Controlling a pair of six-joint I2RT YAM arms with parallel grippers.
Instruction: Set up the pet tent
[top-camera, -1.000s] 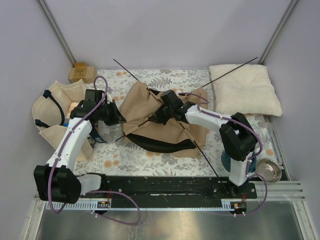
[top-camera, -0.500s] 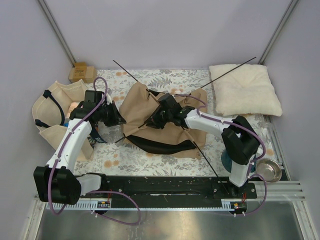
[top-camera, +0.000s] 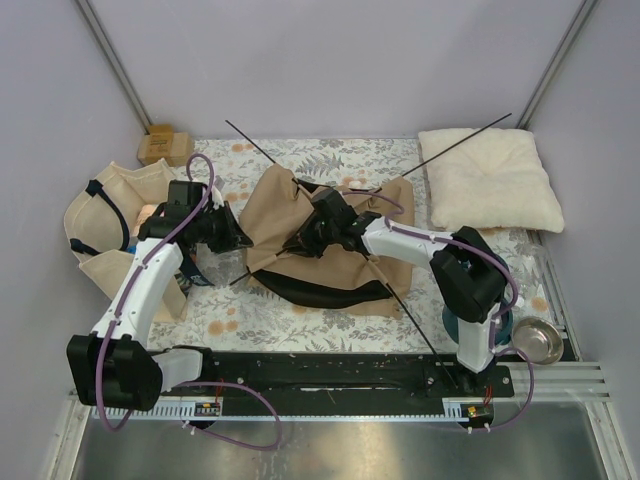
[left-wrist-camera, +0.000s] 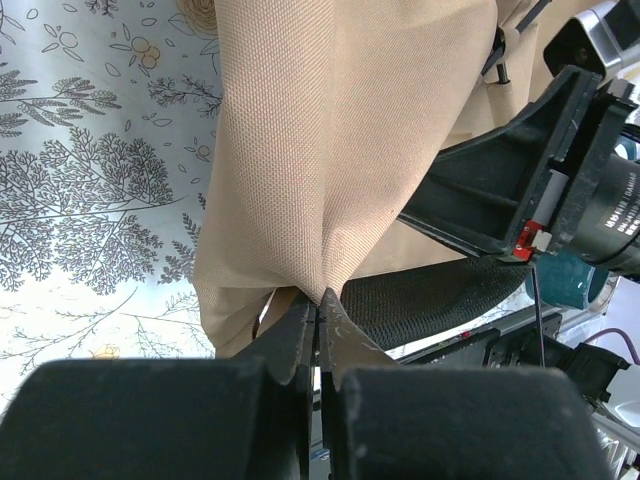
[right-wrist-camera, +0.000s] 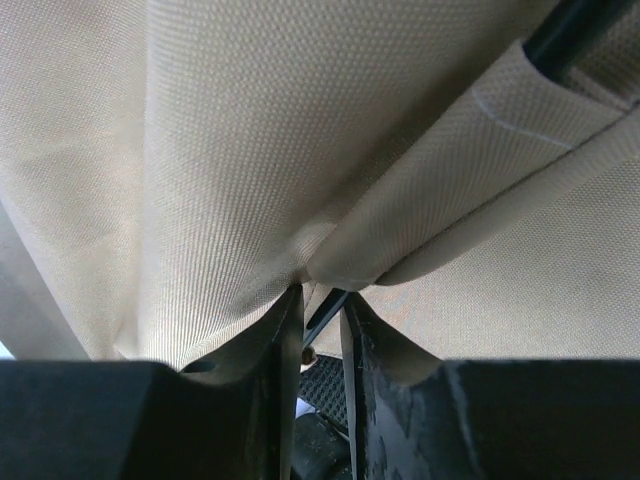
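Note:
The pet tent (top-camera: 355, 262) lies slack in the middle of the table, tan canvas with black trim along its near edge and thin dark poles (top-camera: 455, 144) sticking out at the back. My left gripper (top-camera: 237, 237) is shut on the tent's left edge; the left wrist view shows the canvas (left-wrist-camera: 330, 150) pinched between its fingertips (left-wrist-camera: 300, 335). My right gripper (top-camera: 303, 240) is pressed into the tent's middle. In the right wrist view its jaws (right-wrist-camera: 320, 310) stand nearly shut around a thin dark pole under a canvas sleeve (right-wrist-camera: 450, 190).
A beige tote bag (top-camera: 105, 215) with dark straps lies at the left. A cream fluffy pillow (top-camera: 495, 180) lies at the back right. A metal bowl (top-camera: 537, 340) sits at the front right. A small cardboard box (top-camera: 165, 146) sits at the back left.
My right gripper has barely moved, but has opened a little. The tent looks much the same. My left arm has hardly moved.

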